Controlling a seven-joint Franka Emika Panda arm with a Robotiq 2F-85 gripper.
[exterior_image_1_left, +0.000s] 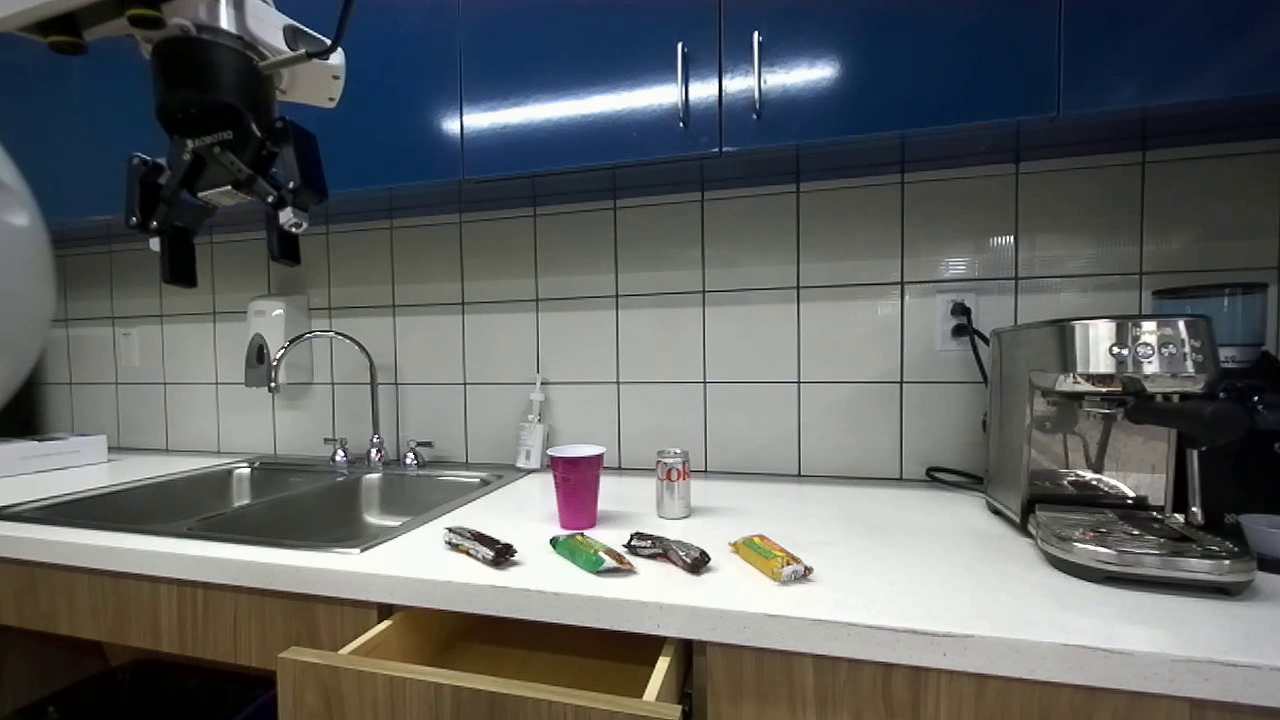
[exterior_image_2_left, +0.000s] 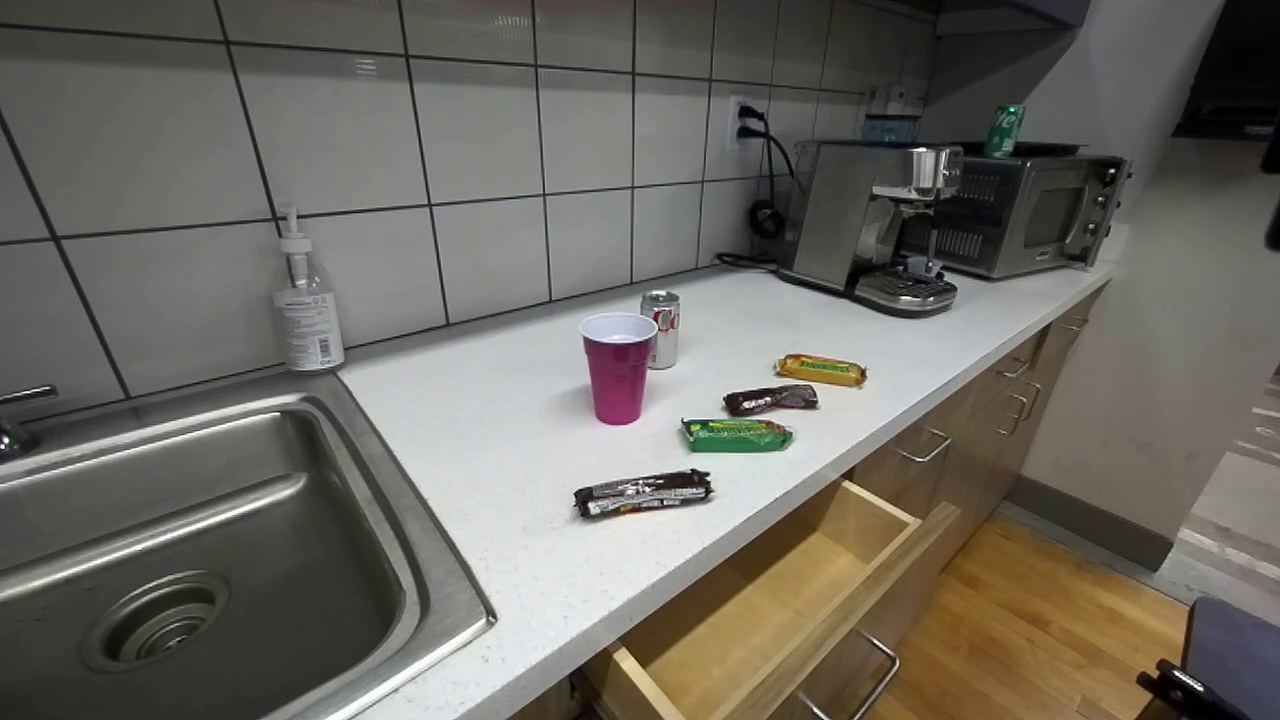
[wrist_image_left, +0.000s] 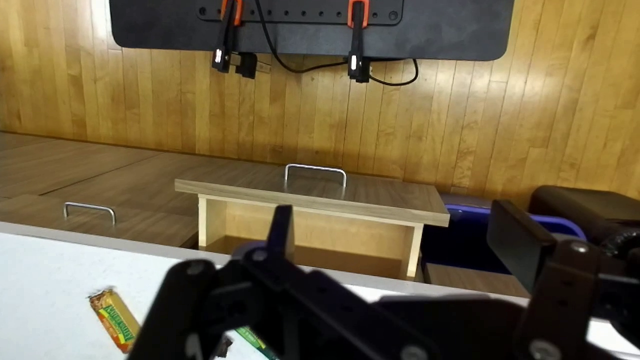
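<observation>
I hold nothing, my gripper high with jaws spread, while the drawer stands open and four wrapped bars lie untouched toward the counter's front edge.

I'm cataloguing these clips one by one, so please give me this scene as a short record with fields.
Pincer: open, holding nothing, raised well above the countertop
Wrapped bars: four in a loose row; dark bar nearest the sink, then green bar, second dark bar, yellow bar
Drinks: magenta cup, upright; silver can, upright, apart from it
Drawer: wooden, pulled open below the counter's edge
Appliances: espresso machine; oven beyond it in an exterior view
Bottle: pump bottle by the sink's back corner
</observation>
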